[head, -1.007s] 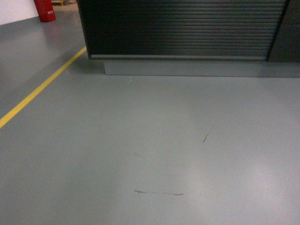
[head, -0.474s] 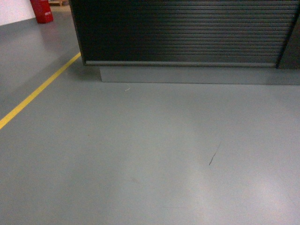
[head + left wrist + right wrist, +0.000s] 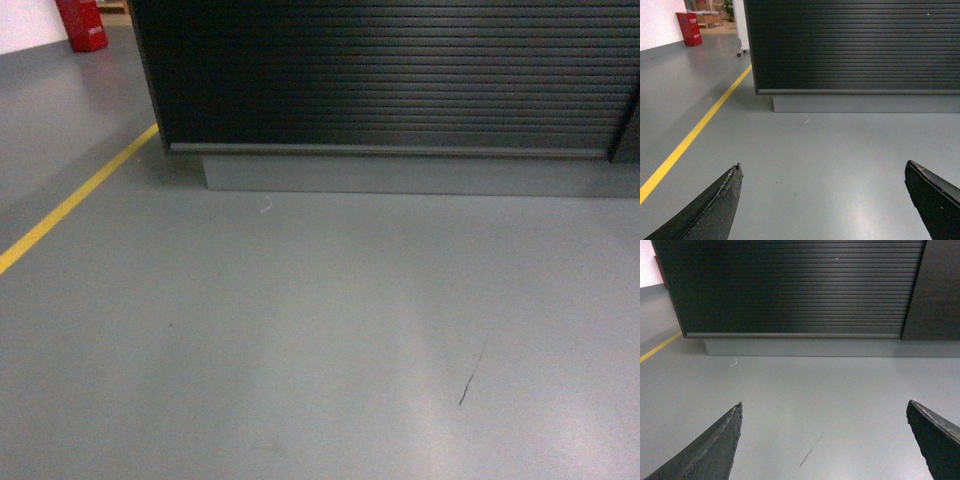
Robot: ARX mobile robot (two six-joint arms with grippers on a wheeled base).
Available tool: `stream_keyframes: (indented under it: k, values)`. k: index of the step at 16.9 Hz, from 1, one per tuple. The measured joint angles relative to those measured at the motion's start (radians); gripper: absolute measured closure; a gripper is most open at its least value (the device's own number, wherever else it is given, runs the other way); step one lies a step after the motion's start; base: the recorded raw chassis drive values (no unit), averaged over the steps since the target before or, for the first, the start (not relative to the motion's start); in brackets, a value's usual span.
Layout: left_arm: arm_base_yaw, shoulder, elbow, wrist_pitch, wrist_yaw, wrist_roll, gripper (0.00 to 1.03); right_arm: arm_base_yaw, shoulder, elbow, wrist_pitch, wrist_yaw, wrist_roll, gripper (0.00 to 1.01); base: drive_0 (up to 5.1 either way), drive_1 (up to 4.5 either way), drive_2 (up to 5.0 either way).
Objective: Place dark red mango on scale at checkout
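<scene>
You face the black, horizontally ribbed checkout counter (image 3: 390, 80). Both the left gripper (image 3: 822, 200) and right gripper (image 3: 824, 440) are spread wide and empty, because no mango is in view.

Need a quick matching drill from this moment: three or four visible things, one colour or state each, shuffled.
Things:
1. floor line
2. counter front
3. box in the far corner
4. left gripper

Colour or state:
A. open, holding nothing
B. red
C. yellow
D. black, ribbed

Pairs: 1-C, 2-D, 3-B, 4-A
</scene>
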Motion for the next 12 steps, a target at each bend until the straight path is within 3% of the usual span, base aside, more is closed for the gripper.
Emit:
stream_keyframes:
  k: [12]
  values:
    - [0.000, 0.000, 0.000, 0.000, -0.001, 0.000, 0.05, 0.000, 0.000, 0.000, -0.003, 0.000, 0.000, 0.03, 0.0, 4.16, -4.2]
